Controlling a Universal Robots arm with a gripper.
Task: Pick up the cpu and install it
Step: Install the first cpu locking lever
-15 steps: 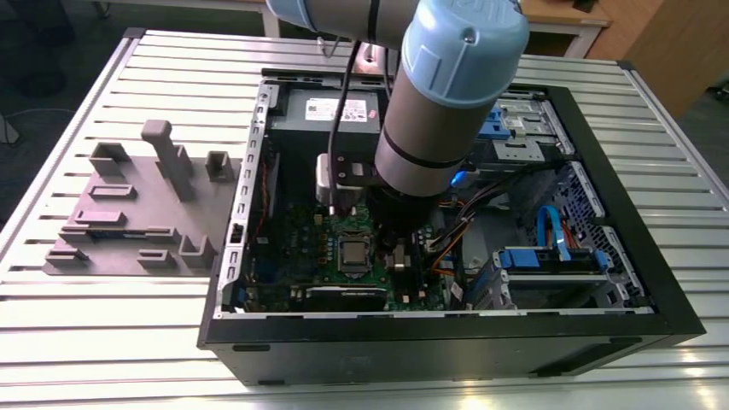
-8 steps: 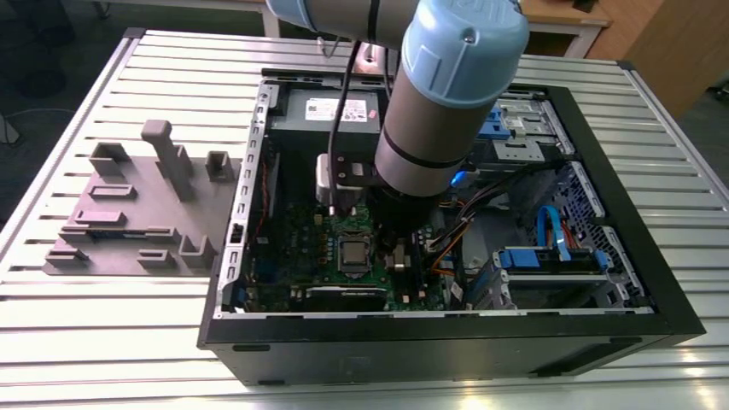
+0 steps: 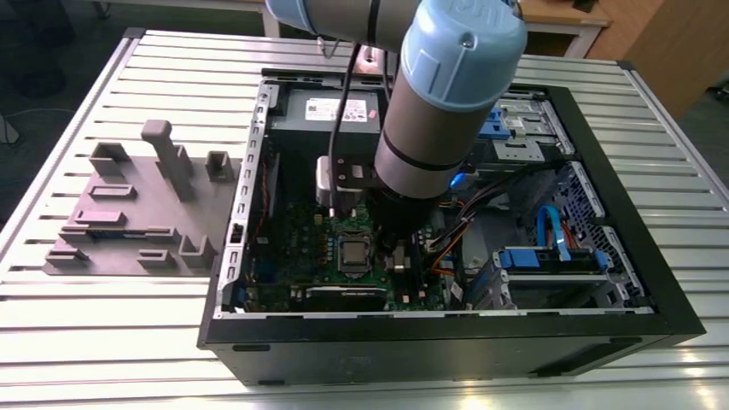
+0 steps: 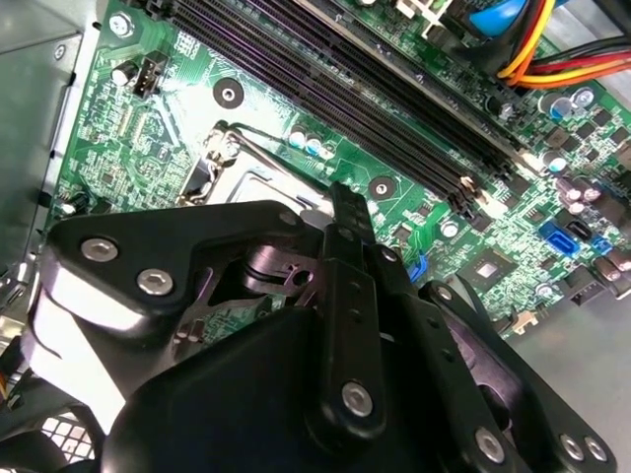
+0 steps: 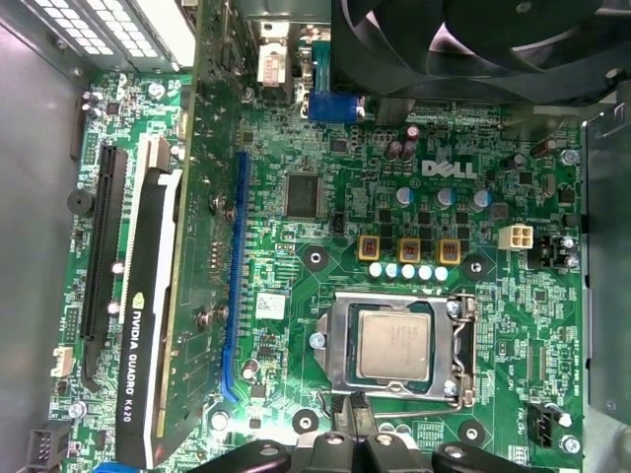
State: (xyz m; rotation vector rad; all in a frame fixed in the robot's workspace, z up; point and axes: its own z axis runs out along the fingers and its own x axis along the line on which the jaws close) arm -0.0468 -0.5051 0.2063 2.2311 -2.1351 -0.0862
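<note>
Silver-grey square cpu (image 5: 394, 344) (pale-rimmed) seated within its metal socket frame (image 5: 340, 350); hand (image 5: 357, 434) shut and empty.

the small square silver-topped cpu (image 5: 393, 344) lies in the rectangular metal socket frame (image 5: 336, 347) with open air above it. the tall black graphics card (image 5: 158, 325) walls one side; the round black fan (image 5: 483, 39) crowds another. low green motherboard (image 5: 325, 207) between stays passable.
</note>
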